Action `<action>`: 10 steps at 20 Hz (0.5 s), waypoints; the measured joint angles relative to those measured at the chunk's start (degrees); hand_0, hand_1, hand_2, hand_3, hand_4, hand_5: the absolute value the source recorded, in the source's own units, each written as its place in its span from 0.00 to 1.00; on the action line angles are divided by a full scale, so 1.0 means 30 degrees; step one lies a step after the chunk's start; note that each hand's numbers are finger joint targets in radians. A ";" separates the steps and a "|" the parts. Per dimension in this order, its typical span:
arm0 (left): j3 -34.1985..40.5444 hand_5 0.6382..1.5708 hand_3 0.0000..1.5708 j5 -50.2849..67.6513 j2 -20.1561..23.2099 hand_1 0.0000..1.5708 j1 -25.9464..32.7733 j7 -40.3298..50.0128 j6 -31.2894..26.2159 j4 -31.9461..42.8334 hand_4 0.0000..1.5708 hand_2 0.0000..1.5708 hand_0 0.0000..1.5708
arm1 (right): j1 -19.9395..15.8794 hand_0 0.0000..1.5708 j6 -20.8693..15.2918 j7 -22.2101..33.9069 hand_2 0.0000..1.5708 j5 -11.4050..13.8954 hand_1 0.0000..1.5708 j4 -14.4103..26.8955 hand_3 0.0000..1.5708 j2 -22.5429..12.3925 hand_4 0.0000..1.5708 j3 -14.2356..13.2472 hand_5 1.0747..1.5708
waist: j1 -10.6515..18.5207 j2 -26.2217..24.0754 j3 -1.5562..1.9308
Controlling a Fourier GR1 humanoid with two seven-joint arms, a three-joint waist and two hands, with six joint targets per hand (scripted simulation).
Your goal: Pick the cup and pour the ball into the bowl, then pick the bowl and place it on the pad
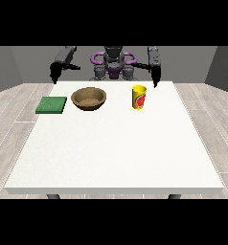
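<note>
Front view across the white bench (114,153): at the view's left, a black hand (54,74) hangs at the far edge of the bench, above and behind the green pad (51,105); it is too small to tell how its fingers lie, and it has hold of nothing that shows. The pad lies flat near the bench's left edge. Just to its right, apart from it, sits the brown bowl (89,98), upright with its opening facing up. Further right, well apart from the bowl, the yellow cup (139,97) with a red mark on its side stands upright; the ball is probably inside, but it cannot be seen from here. Above and just right of the cup, the hand at the view's right (155,76) points down at the bench's far edge, clear of the cup; whether its fingers are spread or curled cannot be told.
</note>
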 measured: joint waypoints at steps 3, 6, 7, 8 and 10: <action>0.0446 0.64 0.00 -0.0153 -0.0055 0.00 -0.0613 -0.1183 0.0303 0.1661 0.00 0.00 0.00 | 0.0047 0.00 0.0545 -0.0620 0.00 -0.0145 0.00 0.0674 0.00 -0.0212 0.00 -0.0156 0.99 | -0.0303 0.0106 0.0002; 0.0812 0.69 0.00 -0.0288 -0.0194 0.00 -0.1039 -0.2646 0.0661 0.3047 0.00 0.00 0.00 | -0.0041 0.00 0.1179 -0.1526 0.00 -0.0341 0.00 0.1458 0.00 -0.0622 0.00 -0.0523 0.98 | -0.0558 0.0668 0.0001; 0.1011 0.68 0.00 -0.0269 -0.0275 0.00 -0.1051 -0.3345 0.0753 0.3751 0.00 0.00 0.00 | 0.0074 0.00 0.1398 -0.1476 0.00 -0.0432 0.00 0.1280 0.00 -0.0628 0.00 -0.0436 0.98 | -0.0833 0.0767 0.0003; 0.1114 0.68 0.00 -0.0268 -0.0306 0.00 -0.1207 -0.3816 0.0743 0.4432 0.00 0.00 0.00 | -0.0103 0.00 0.1511 -0.1319 0.00 -0.0578 0.00 0.1333 0.00 -0.0831 0.00 -0.0579 0.98 | -0.0890 0.0798 0.0003; 0.0964 0.67 0.00 -0.0576 -0.0766 0.00 -0.1301 -0.4731 0.1186 0.5286 0.00 0.00 0.00 | -0.0204 0.00 0.1836 -0.1709 0.00 -0.0718 0.00 0.1910 0.00 -0.1031 0.00 -0.0800 0.97 | -0.0906 0.0946 0.0000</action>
